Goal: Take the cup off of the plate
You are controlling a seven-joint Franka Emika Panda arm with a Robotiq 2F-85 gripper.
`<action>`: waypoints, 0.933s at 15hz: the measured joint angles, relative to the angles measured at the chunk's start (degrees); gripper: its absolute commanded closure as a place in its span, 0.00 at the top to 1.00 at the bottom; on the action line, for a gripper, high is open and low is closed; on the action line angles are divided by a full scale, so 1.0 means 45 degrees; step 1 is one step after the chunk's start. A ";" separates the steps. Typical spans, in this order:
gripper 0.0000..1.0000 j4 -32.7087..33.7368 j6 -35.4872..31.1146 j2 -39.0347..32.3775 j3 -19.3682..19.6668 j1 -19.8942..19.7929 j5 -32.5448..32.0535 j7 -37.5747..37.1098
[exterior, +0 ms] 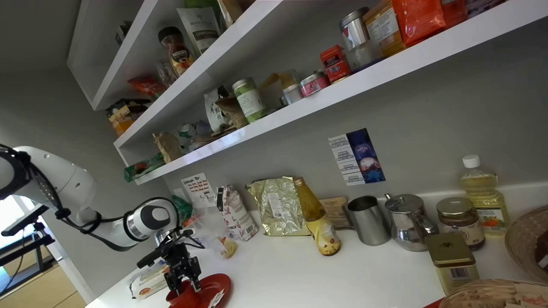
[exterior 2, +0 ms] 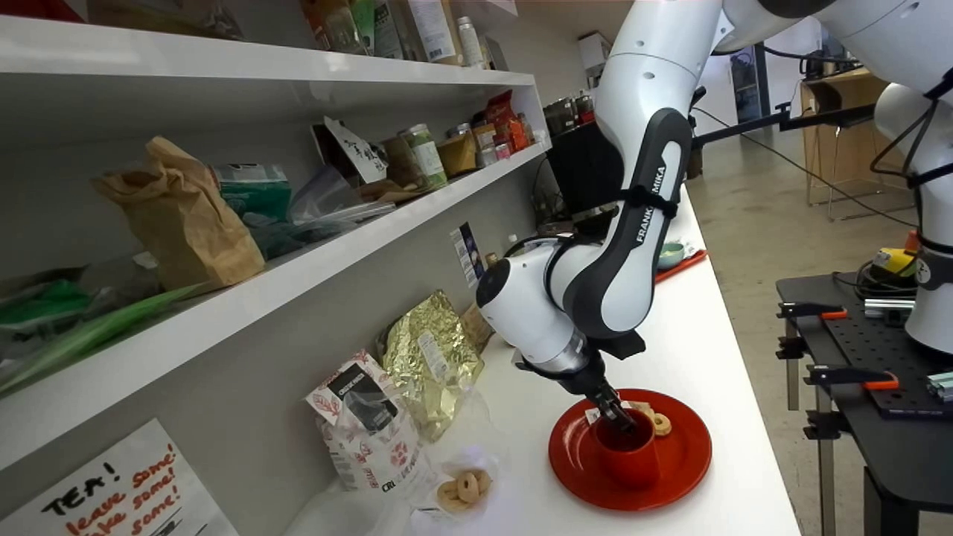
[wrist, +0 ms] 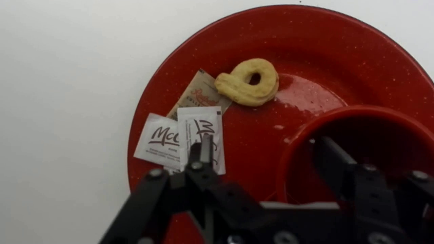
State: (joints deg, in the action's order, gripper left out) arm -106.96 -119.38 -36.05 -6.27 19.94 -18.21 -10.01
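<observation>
Cup [exterior 2: 631, 469]: upright on the plate [exterior 2: 686, 447], rim [wrist: 366, 108] between wide-parted fingers [wrist: 205, 149] of gripper [wrist: 266, 144], holding nothing. Centre on rim, close squarely, confirm firm hold, lift vertically before moving sideways.

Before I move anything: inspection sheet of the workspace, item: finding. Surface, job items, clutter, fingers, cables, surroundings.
Surface: white counter, running along the grey wall.
Job items: red cup upright on the red plate.
Clutter: ring-shaped snack and packets on the plate; gold bag, bottle and metal teapot near the wall.
Fingers: apart; in the wrist view, one overlaps the packets, the other the cup's mouth; contact unclear.
Cables: black cable strapped along the arm.
Surroundings: stocked shelves above the counter; black table with clamps alongside.
</observation>
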 measured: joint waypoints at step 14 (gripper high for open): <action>0.01 0.1462 0.1204 -0.0524 -0.0261 0.0527 -0.0010 -0.0098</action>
State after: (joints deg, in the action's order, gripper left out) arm -100.38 -113.96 -38.41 -7.45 22.31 -18.26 -10.45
